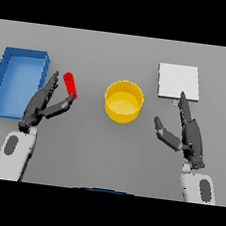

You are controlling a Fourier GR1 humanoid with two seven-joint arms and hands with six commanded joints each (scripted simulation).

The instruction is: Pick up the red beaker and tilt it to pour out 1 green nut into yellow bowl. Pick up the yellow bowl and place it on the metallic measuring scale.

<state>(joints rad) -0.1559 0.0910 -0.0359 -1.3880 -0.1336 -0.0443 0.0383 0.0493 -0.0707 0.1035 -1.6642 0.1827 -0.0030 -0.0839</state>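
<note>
The red beaker (70, 85) stands left of centre on the grey table, a small red cylinder leaning a little. My left hand (40, 105) is right beside it, fingers straight along its left side and the thumb tip touching its lower end, not closed round it. The yellow bowl (123, 102) sits in the middle of the table, and I see no nut inside it. The metallic measuring scale (178, 82) is a flat pale square at the back right. My right hand (188, 132) hovers open in front of the scale, right of the bowl.
A blue open tray (17, 80) lies at the far left, just behind and beside my left hand.
</note>
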